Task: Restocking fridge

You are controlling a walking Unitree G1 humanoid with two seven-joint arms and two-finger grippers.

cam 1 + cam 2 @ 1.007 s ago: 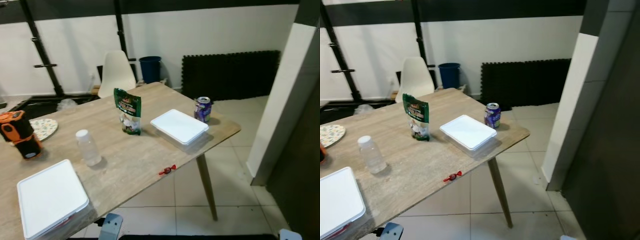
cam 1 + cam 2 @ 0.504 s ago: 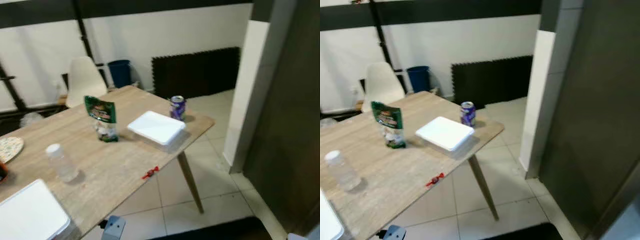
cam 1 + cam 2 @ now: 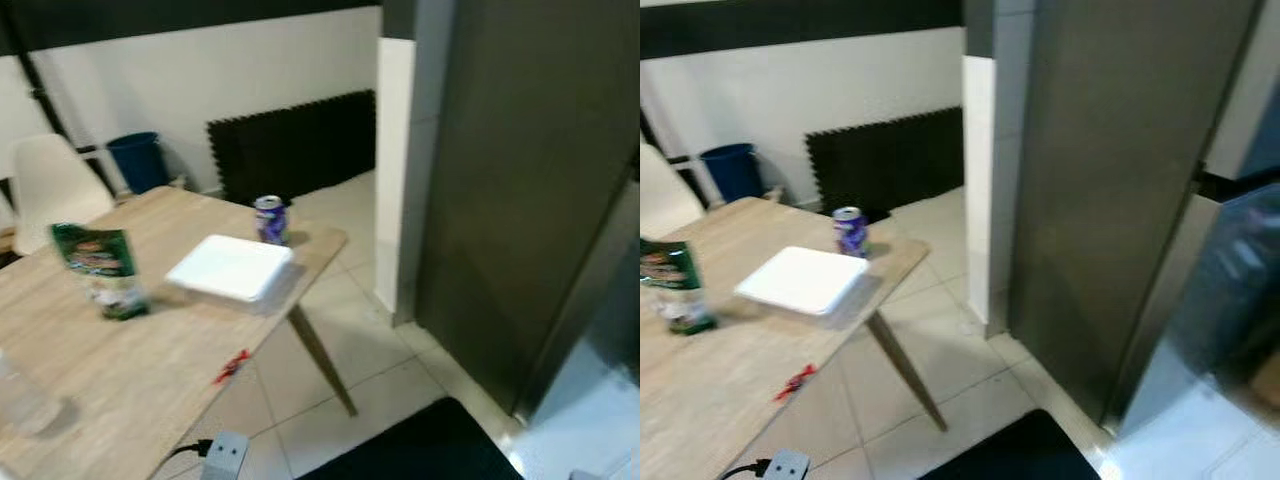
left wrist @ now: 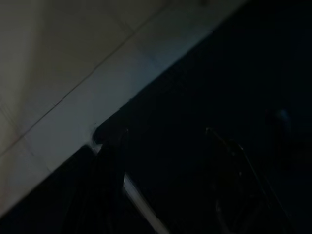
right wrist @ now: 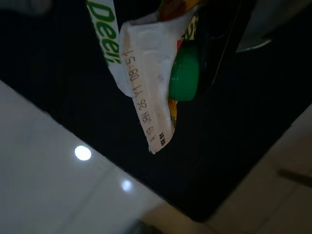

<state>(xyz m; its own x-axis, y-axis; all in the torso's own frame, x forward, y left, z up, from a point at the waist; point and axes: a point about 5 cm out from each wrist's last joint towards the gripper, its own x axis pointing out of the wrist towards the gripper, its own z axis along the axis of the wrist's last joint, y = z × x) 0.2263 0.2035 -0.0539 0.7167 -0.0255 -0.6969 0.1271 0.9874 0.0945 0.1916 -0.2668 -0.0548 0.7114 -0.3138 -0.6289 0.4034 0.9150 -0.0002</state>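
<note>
In the right wrist view my right gripper (image 5: 197, 68) is shut on a white pouch (image 5: 148, 83) with green lettering and a green cap (image 5: 185, 73), held over a black surface and pale tiles. The tall dark grey fridge (image 3: 520, 180) stands at the right, with a bluish lit area (image 3: 1230, 280) beside it. On the wooden table (image 3: 120, 350) at the left sit a purple can (image 3: 269, 219), a white lidded container (image 3: 230, 268) and a green snack bag (image 3: 100, 268). The left wrist view is very dark, with my left gripper (image 4: 165, 175) over a black surface and tiles.
A white pillar (image 3: 395, 170) stands between table and fridge. A red candy wrapper (image 3: 232, 366) lies near the table edge. The grey piece with a cable and the black surface above the tiled floor are parts of me. Behind are a blue bin (image 3: 135, 160) and a white chair (image 3: 50, 185).
The camera has swung to the right: the table has slid to the left of the picture and the dark fridge has come into view. The things on the table have not moved.
</note>
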